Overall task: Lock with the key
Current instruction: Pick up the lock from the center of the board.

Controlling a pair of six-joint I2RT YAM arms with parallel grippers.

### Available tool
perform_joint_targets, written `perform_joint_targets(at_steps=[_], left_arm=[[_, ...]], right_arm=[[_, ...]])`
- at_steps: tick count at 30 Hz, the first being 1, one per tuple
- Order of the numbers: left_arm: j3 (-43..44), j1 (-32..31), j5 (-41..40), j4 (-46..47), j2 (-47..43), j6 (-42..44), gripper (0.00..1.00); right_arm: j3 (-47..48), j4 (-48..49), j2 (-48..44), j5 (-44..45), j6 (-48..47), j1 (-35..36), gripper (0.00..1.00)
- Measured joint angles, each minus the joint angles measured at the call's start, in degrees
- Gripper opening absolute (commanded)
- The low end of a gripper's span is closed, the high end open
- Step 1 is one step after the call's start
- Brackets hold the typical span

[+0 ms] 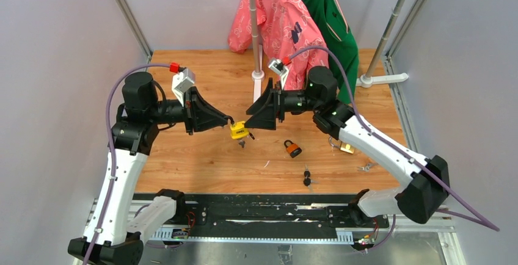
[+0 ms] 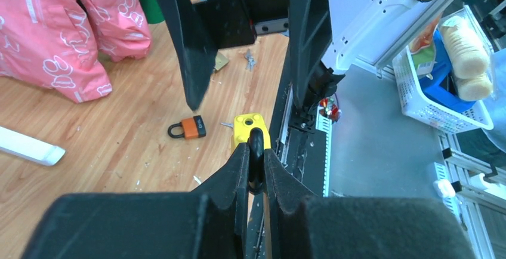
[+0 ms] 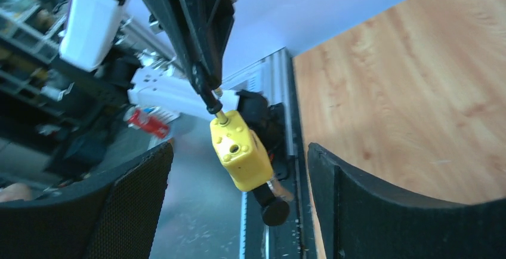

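Both sets of jaws meet at one spot in the air. The left jaws are clamped together on the black shackle (image 2: 256,151) of the yellow padlock (image 3: 241,154). The right jaws stand wide apart with the padlock's body between them, touching neither side. A key (image 3: 273,206) appears to sit in the lock's lower end, its dark head poking out beyond the body, also inside the right jaws' gap.

The yellow padlock looks rigid and fairly heavy for its size, with a smooth cover that would likely be slippery. Held only by the shackle, it could probably pivot or swing when pushed. The key head is small, flat and stiff, so the sensible hold is across its two flat faces. The right jaws would close there and twist while the left jaws brace the shackle.

Below both jaws lies the wooden tabletop (image 1: 201,161). An orange padlock (image 1: 292,149) rests on it under the right jaws, with loose keys (image 1: 307,177) just beyond.
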Motion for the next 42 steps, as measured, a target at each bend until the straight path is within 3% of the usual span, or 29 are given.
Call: perform_joint_targets(at_steps=[8, 18, 26, 34, 42], left_arm=[[1.38, 0.0, -3.45, -0.9, 1.95, -0.55, 0.0], [-1.09, -0.2, -15.15, 4.15, 3.5, -7.74, 0.0], [-6.32, -0.2, -21.14, 14.34, 2.03, -17.33, 0.0], [-8.31, -0.28, -19.69, 20.46, -2.38, -18.62, 0.0], [-8.31, -0.33, -20.87, 21.88, -2.97, -19.3, 0.0]], right_arm=[[-1.29, 7.52, 4.04, -11.37, 6.91, 3.96, 0.82], [-0.61, 3.89, 2.99, -12.98, 3.52, 9.84, 0.81], [0.0, 0.46, 1.09, -1.51, 0.63, 11.72, 0.8], [-0.74, -1.4, -9.16, 13.09, -0.55, 6.16, 0.81], [-0.74, -0.79, -1.64, 17.22, 1.49, 7.04, 0.8]])
